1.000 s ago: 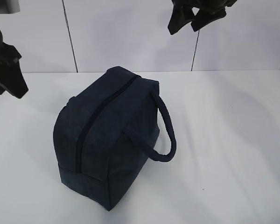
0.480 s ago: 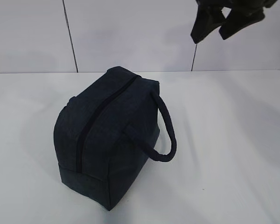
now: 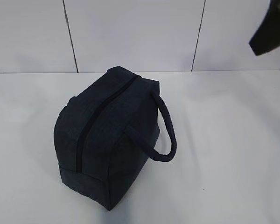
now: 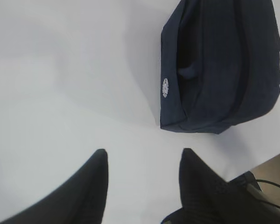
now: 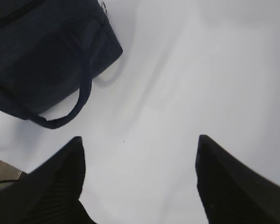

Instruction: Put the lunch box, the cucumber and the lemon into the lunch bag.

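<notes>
Exterior view: zipped lunch bag [image 3: 109,135] on table [image 3: 233,140]; right claw gapes, empty; left claw [image 4: 142,161] out of frame.

No readable text, number or brand shows anywhere. The only mark is a small round white emblem [image 4: 165,87] on the end of the lunch bag [image 4: 224,65], too blurred to read.

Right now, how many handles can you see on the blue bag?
1 for sure: a padded loop handle hangs down the right side of the lunch bag in the exterior view. A second may be hidden on its far left side.
</notes>
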Available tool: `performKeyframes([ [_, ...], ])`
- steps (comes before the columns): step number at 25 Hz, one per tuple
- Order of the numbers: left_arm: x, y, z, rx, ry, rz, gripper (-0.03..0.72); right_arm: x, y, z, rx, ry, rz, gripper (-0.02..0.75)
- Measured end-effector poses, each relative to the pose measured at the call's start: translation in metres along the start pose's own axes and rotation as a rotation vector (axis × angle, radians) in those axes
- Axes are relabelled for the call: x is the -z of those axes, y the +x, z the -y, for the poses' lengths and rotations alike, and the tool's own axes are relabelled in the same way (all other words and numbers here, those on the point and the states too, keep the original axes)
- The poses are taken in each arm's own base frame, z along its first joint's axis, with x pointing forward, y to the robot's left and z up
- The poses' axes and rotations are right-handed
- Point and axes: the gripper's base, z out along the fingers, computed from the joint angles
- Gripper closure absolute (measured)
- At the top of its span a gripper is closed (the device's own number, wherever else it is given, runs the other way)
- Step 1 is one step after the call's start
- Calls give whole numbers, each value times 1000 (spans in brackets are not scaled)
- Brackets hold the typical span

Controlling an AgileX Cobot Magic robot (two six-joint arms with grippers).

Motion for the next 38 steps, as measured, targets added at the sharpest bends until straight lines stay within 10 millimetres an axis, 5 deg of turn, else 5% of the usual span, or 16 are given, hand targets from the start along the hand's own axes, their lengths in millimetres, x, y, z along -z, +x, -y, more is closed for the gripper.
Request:
performKeyframes([
  [10,1,85,13,36,47,-42,329,50,115,-19,8,54,87,181],
  [21,7,169,17,0,-30,131,329,45,227,-28,32,142,208,181],
  [30,-14,209,16,-1,-42,155,329,15,265,-29,35,155,231,182],
  [38,-14,213,16,-6,-51,197,329,4,267,-28,35,157,230,183],
])
